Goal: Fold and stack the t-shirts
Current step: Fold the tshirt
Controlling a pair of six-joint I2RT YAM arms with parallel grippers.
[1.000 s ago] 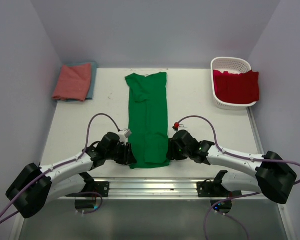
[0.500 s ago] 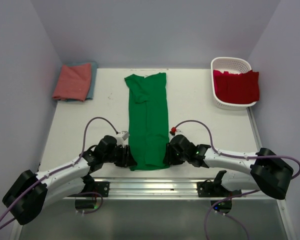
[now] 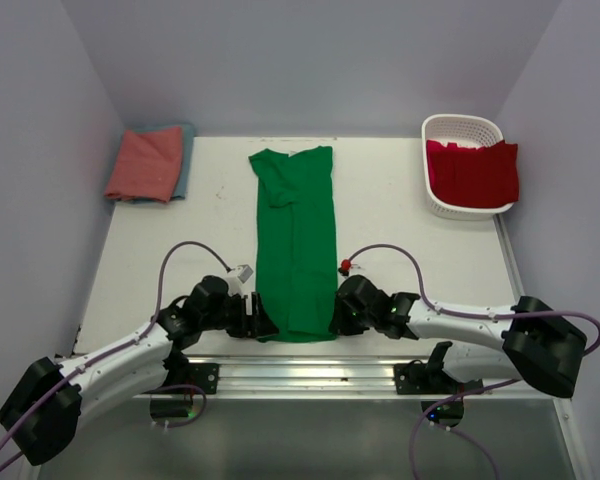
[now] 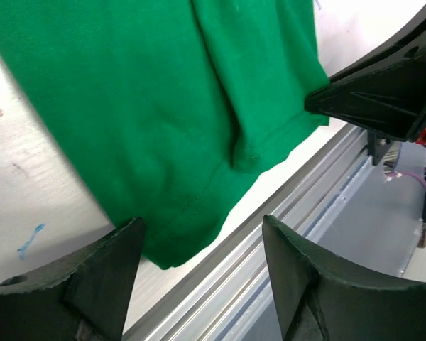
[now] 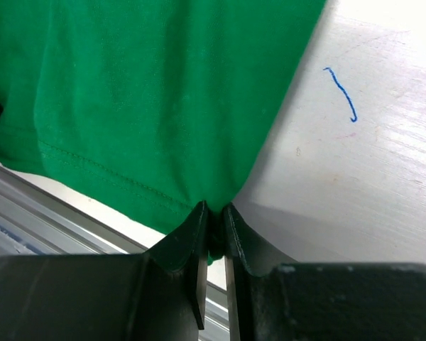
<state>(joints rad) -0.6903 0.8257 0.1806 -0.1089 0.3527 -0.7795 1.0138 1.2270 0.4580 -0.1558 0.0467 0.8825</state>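
A bright green t-shirt (image 3: 296, 250) lies folded into a long strip down the middle of the table, collar at the far end. My left gripper (image 3: 260, 322) stands open at the strip's near left corner (image 4: 163, 252), with the cloth corner just ahead of its fingers (image 4: 106, 277) and nothing pinched. My right gripper (image 3: 332, 318) is shut on the near right corner of the green t-shirt (image 5: 149, 106), the hem bunched between its fingertips (image 5: 195, 227). A salmon-pink t-shirt (image 3: 145, 163) lies folded on a teal-blue t-shirt (image 3: 186, 160) at the far left. A red t-shirt (image 3: 472, 172) hangs over the basket.
A white lattice basket (image 3: 460, 130) stands at the far right corner. An aluminium rail (image 3: 310, 372) runs along the table's near edge, right below both grippers. A blue pen mark (image 5: 342, 92) is on the table to the right of the green cloth.
The right gripper has moved slightly toward the near edge. The left gripper has opened at the shirt's near left corner. The right gripper has closed on the near right corner.
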